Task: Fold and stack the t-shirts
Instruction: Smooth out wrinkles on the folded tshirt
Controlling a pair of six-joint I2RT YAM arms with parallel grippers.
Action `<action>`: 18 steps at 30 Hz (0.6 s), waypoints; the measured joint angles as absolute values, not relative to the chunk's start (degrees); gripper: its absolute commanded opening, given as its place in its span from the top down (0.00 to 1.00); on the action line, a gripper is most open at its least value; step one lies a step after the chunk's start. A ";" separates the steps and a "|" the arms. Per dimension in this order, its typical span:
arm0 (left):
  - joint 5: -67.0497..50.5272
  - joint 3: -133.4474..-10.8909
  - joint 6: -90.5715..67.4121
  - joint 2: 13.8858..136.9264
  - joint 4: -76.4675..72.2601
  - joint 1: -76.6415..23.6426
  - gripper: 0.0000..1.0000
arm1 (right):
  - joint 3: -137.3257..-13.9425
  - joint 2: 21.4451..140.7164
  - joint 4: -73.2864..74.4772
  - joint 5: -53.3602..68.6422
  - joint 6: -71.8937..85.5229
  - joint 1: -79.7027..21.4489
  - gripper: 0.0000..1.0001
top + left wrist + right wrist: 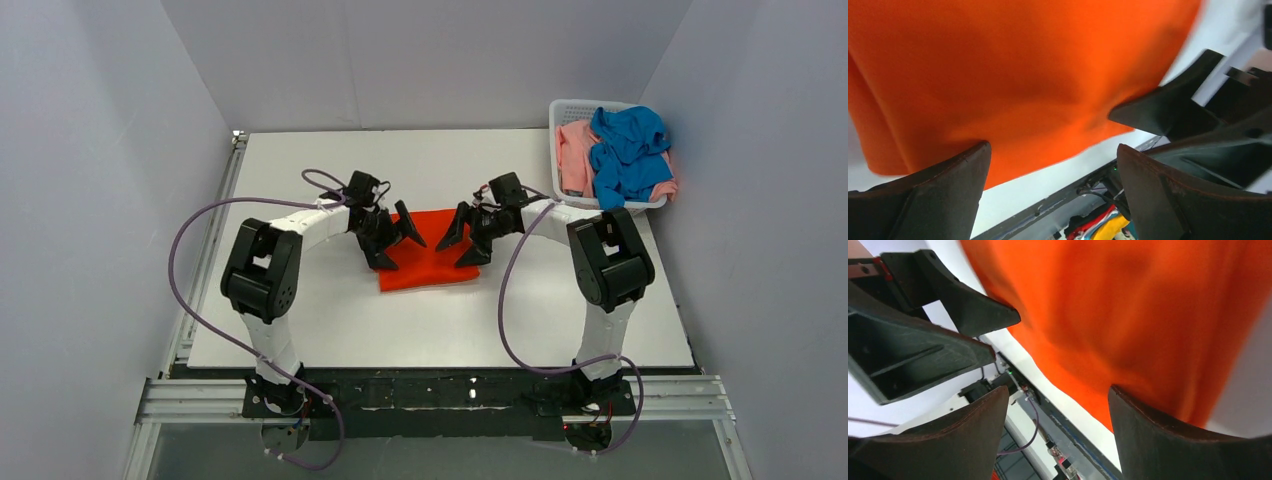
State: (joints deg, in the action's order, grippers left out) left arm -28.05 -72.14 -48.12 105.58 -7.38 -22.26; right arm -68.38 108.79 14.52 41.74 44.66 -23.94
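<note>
Dark fingers (938, 200) of the left gripper (1052, 165) fill the bottom of its wrist view, spread wide and holding nothing, with orange cloth just beyond them. The right gripper (1058, 405) shows the same in its own view: jaws apart, nothing pinched. From above, the orange-red t-shirt (428, 262) lies in the middle of the frame as a compact, roughly square fold, flat on the table (330, 320), with one gripper poised over each side edge. The blue t-shirt (628, 150) and the pink t-shirt (573, 150) sit bunched in the white basket (560, 108) at the upper right. By the look of it, the first shirt is folded or needs one last halving. The next move calls either for pinching an edge cleanly without dragging the layers, or for the right arm to reach up to the basket. Bare table lies to the left of and below the fold, while the grey walls stand close on both sides.
</note>
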 measured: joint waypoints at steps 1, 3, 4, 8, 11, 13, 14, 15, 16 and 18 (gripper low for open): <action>-28.40 -70.11 -48.73 106.65 -8.93 -22.24 0.02 | -67.51 109.65 14.44 41.17 44.58 -23.77 0.20; -29.95 -67.99 -49.60 108.84 -10.00 -21.96 0.02 | -65.93 110.76 14.26 40.40 44.23 -23.49 0.20; -31.35 -67.99 -49.71 109.23 -9.98 -21.65 0.02 | -64.84 110.85 13.69 40.51 44.18 -23.24 0.20; -32.40 -66.78 -48.93 108.84 -10.96 -21.19 0.02 | -60.69 109.84 10.24 42.04 44.27 -22.44 0.21; -32.60 -65.39 -48.12 107.68 -11.49 -20.95 0.02 | -57.58 108.64 7.20 43.29 44.42 -21.74 0.21; -31.77 -64.99 -46.94 106.94 -10.04 -20.93 0.02 | -56.16 108.01 5.76 43.75 44.40 -21.37 0.21; -31.40 -64.73 -46.37 106.48 -9.30 -21.02 0.02 | -55.68 107.59 5.56 43.75 44.40 -21.30 0.21; -31.03 -64.60 -45.95 106.08 -8.60 -21.02 0.02 | -55.18 106.96 5.61 43.59 44.27 -21.21 0.21; -30.52 -64.49 -45.36 105.49 -7.64 -20.99 0.02 | -54.70 106.15 6.04 43.16 43.86 -21.19 0.21; -29.23 -64.45 -44.27 103.90 -5.56 -20.97 0.02 | -54.41 104.38 8.19 41.39 42.74 -21.21 0.19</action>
